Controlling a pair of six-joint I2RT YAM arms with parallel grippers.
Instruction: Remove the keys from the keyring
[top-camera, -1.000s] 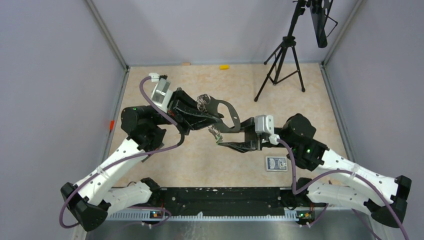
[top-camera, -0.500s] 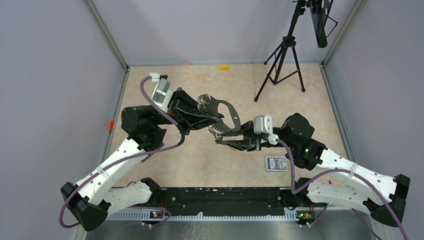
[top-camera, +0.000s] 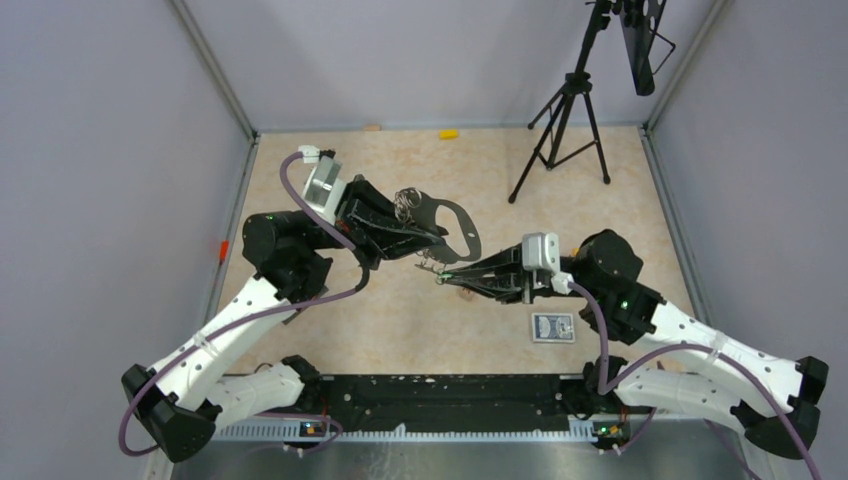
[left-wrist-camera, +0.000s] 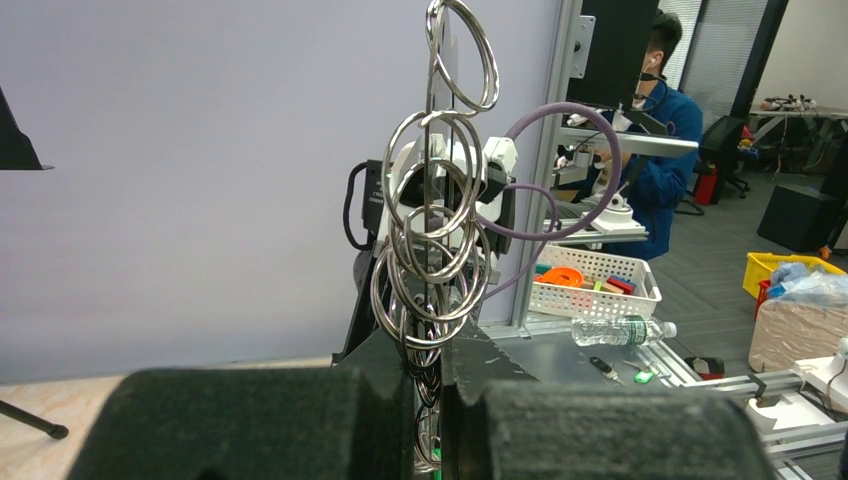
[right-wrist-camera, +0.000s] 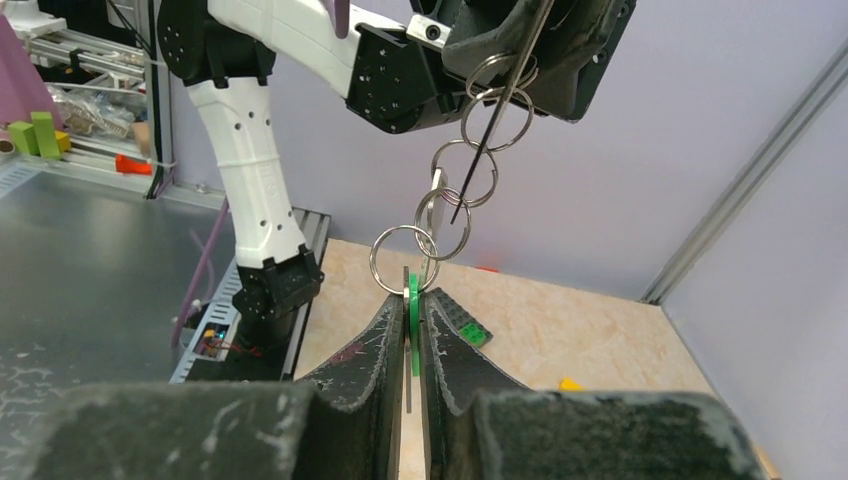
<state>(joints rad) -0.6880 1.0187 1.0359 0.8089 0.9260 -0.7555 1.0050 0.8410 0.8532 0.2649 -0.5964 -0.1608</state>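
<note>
Compared with one second before, the right gripper (top-camera: 447, 277) is now found closed: its jaws, which were standing apart around the hanging keys (top-camera: 432, 265), are pressed together on the green key (right-wrist-camera: 412, 322), and its wrist is shifted a little to the right in the top view. The left gripper (top-camera: 420, 240) is seen unchanged, clamped on the keyring (top-camera: 436, 213), which is held up above the table (top-camera: 400, 330), between the two arms. The keyring is a flat grey D-shaped loop (in both wrist views it is seen only edge-on, as a thin dark line). From it a chain of small silvery rings (right-wrist-camera: 468, 178) is hung, and the keys are found at the lower end of this chain. Only the green head is clearly seen; the other keys are too small to be described.
</note>
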